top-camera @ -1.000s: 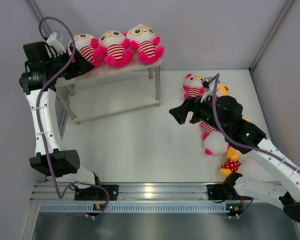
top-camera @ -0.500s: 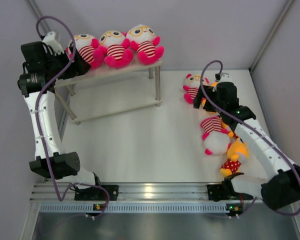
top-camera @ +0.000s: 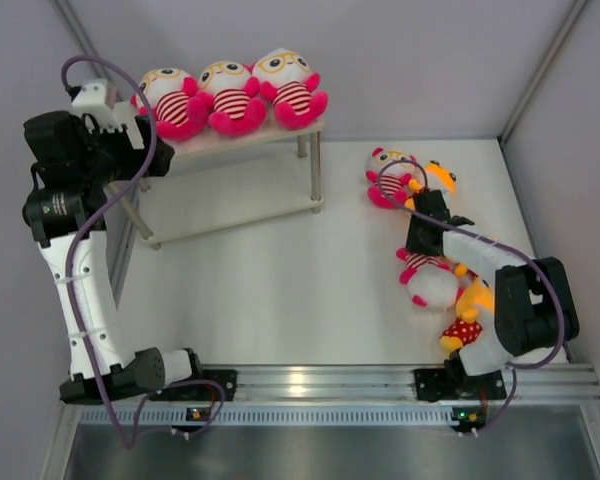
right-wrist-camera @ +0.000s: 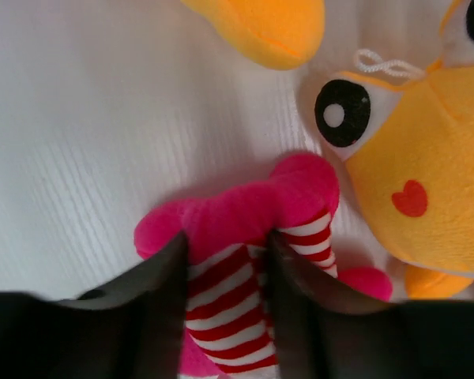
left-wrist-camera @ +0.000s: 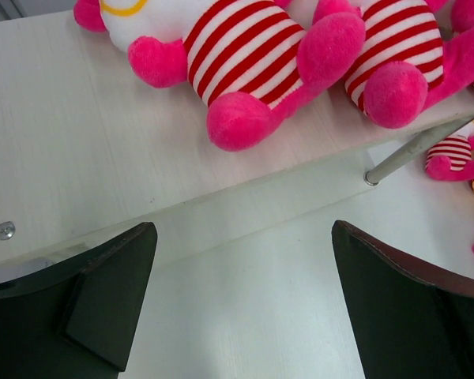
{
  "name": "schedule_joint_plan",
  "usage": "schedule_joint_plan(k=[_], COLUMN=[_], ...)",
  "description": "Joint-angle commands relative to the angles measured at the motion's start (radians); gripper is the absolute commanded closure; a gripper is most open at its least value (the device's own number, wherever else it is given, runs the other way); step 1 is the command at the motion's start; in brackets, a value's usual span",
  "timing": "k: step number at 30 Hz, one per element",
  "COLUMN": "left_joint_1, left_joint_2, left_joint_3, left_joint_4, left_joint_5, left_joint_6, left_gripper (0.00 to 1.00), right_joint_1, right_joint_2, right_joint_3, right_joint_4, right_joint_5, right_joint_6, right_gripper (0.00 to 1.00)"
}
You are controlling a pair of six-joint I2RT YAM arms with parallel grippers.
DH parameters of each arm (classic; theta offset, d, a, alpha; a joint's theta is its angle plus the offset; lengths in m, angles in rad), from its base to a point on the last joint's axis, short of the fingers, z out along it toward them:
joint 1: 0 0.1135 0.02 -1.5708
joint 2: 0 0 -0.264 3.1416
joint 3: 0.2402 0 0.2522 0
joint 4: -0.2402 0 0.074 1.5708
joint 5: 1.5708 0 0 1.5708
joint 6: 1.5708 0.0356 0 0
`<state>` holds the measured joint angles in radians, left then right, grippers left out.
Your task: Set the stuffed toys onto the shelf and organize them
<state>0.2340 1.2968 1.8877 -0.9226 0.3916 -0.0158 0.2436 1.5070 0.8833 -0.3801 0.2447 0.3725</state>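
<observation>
Three striped stuffed toys [top-camera: 230, 95] sit in a row on the top board of the shelf [top-camera: 242, 196]. My left gripper [top-camera: 130, 140] hangs open by the shelf's left end, nothing between its fingers [left-wrist-camera: 103, 292]; the nearest toy [left-wrist-camera: 245, 55] lies ahead on the board [left-wrist-camera: 71, 142]. On the floor at the right, my right gripper [top-camera: 423, 240] points down, shut on the striped body [right-wrist-camera: 229, 292] of a stuffed toy [top-camera: 430, 282] lying face down, pink legs [right-wrist-camera: 237, 213] just past the fingertips. An orange-yellow plush [right-wrist-camera: 415, 170] touches it.
Another striped toy [top-camera: 385, 172] and an orange plush [top-camera: 438, 178] lie further back on the right. A plush in a red polka-dot outfit [top-camera: 463, 328] lies beside the right arm's base. Thin metal shelf legs [top-camera: 315, 170] stand on the floor; walls close in left and right.
My right arm swung down onto the striped toy on the floor and its jaws closed on the body. The left gripper drew back left from the shelf and opened wider.
</observation>
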Motion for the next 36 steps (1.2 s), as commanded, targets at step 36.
schedule_joint_plan(k=[36], left_joint_1=[-0.007], left_joint_2=[-0.266], left_joint_3=[-0.191], left_joint_4=[-0.087], left_joint_5=[0.765], left_joint_6=[0.070], left_gripper=[0.02], right_joint_1=[0.982], right_joint_2=[-0.245], right_joint_3=[0.272], right_joint_4=[1.031], right_joint_5=[-0.392], right_joint_6=[-0.621], right_gripper=[1.00])
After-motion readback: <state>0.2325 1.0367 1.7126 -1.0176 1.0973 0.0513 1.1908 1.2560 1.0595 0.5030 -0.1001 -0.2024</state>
